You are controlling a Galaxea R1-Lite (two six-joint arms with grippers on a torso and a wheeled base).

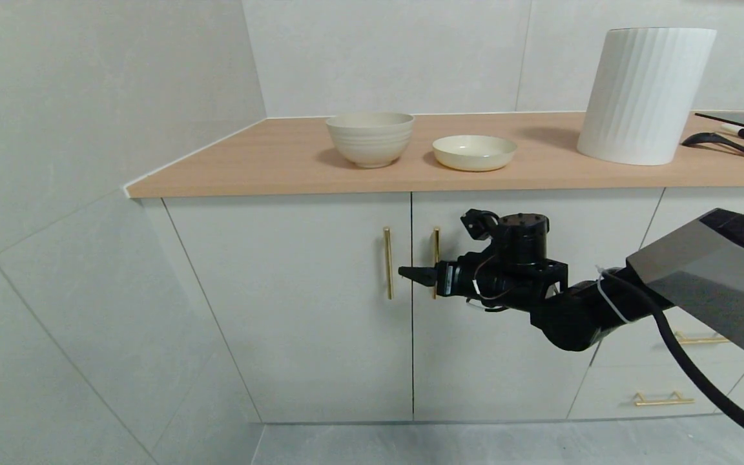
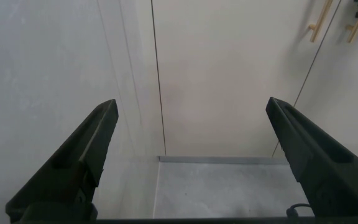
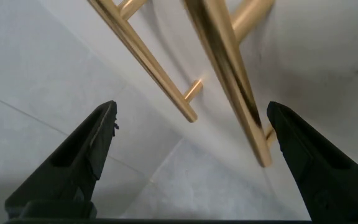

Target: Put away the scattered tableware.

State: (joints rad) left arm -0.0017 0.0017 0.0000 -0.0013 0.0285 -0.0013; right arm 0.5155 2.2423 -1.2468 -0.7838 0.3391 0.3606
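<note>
A beige ribbed bowl [image 1: 370, 137] and a shallow cream dish [image 1: 475, 152] stand side by side on the wooden countertop [image 1: 268, 161]. Below them, my right gripper [image 1: 414, 273] hangs in front of the two cabinet doors, level with their brass handles [image 1: 388, 263]. In the right wrist view that gripper [image 3: 191, 109] is open, and the right door's handle lies between its fingers, close against the right one. My left gripper [image 2: 191, 106] is open and holds nothing, low down and facing the left cabinet door [image 2: 229, 74] and the floor.
A tall white ribbed container [image 1: 645, 93] stands on the counter to the right. A black ladle [image 1: 727, 143] and other utensils lie beyond it. Drawers with brass pulls [image 1: 662, 400] sit at the lower right. A tiled wall [image 1: 55, 226] closes the left side.
</note>
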